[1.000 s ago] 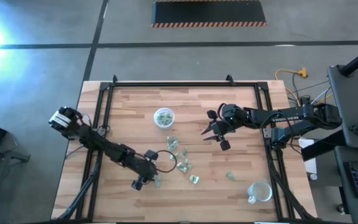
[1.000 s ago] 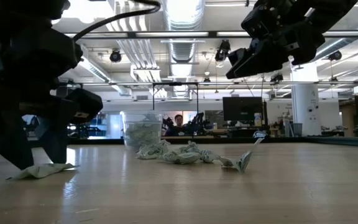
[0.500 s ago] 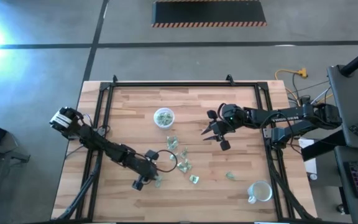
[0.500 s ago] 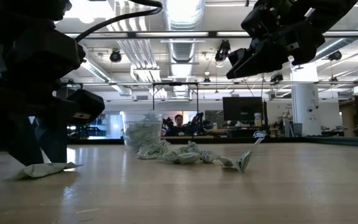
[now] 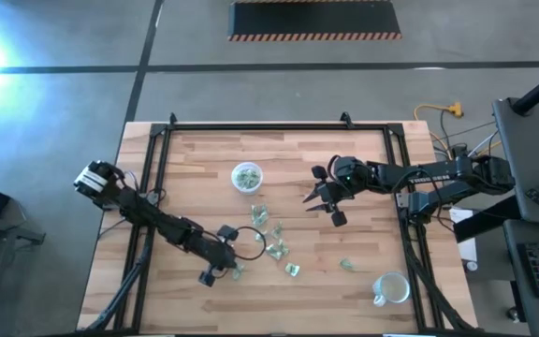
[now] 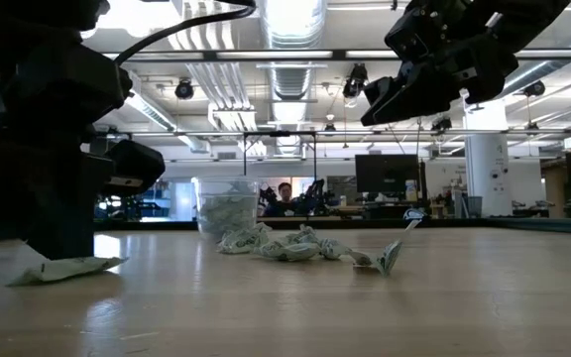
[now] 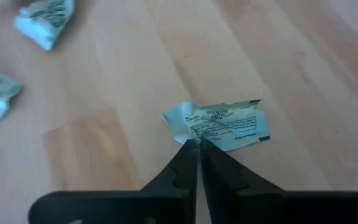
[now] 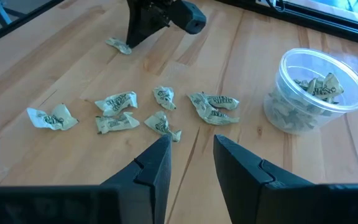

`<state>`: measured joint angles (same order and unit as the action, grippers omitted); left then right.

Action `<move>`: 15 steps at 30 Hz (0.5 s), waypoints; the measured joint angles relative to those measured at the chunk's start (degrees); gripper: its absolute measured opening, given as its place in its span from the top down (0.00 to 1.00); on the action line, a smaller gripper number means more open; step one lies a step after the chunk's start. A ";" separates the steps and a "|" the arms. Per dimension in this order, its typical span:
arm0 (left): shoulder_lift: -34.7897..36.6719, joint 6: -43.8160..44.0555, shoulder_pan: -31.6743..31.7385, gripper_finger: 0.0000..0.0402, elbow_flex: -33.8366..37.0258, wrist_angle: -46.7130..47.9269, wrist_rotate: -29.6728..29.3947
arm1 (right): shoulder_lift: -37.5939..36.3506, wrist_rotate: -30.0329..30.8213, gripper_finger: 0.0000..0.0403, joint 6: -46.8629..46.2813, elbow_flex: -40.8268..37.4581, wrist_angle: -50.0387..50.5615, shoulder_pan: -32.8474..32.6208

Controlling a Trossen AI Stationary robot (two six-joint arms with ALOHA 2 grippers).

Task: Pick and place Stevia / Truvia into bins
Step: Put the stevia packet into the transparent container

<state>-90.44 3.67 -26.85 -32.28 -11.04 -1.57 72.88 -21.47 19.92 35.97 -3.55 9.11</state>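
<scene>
The table (image 5: 363, 159) carries one (image 5: 246, 175) part-filled bin, up from the centre, and a mug at the front right corner. The right gripper (image 8: 189, 163) hangs over the middle, jaws apart and empty. Loose sachets (image 5: 271, 234) lie mid-table. Near the front edge, the left gripper (image 7: 198, 144) is closed on one sachet's (image 7: 225, 125) edge. That thin pinch looks risky: on lifting, the paper could tear or slip free before reaching a bin
</scene>
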 joint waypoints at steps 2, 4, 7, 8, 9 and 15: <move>0.55 -0.46 0.04 1.00 0.08 0.43 -1.48 | 0.00 0.00 0.73 0.00 0.00 -0.01 0.00; 1.14 -1.02 0.11 1.00 0.08 0.58 -2.74 | 0.00 0.00 0.73 0.00 0.00 0.00 0.00; 2.10 -1.08 0.11 1.00 0.08 0.73 -5.06 | 0.00 0.00 0.74 0.00 0.00 0.08 0.00; 2.36 -1.08 0.11 1.00 0.08 0.86 -5.79 | 0.00 0.01 0.74 0.00 0.00 0.08 0.00; 2.60 -1.13 0.11 1.00 0.08 0.96 -6.82 | 0.00 0.00 0.74 0.00 0.00 0.08 0.02; 5.29 -2.96 0.09 1.00 0.08 1.48 -12.93 | 0.00 0.02 0.75 0.00 0.00 0.17 0.02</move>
<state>-85.15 0.71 -26.76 -32.21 -9.56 -14.49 72.88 -21.46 19.92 35.97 -3.37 9.13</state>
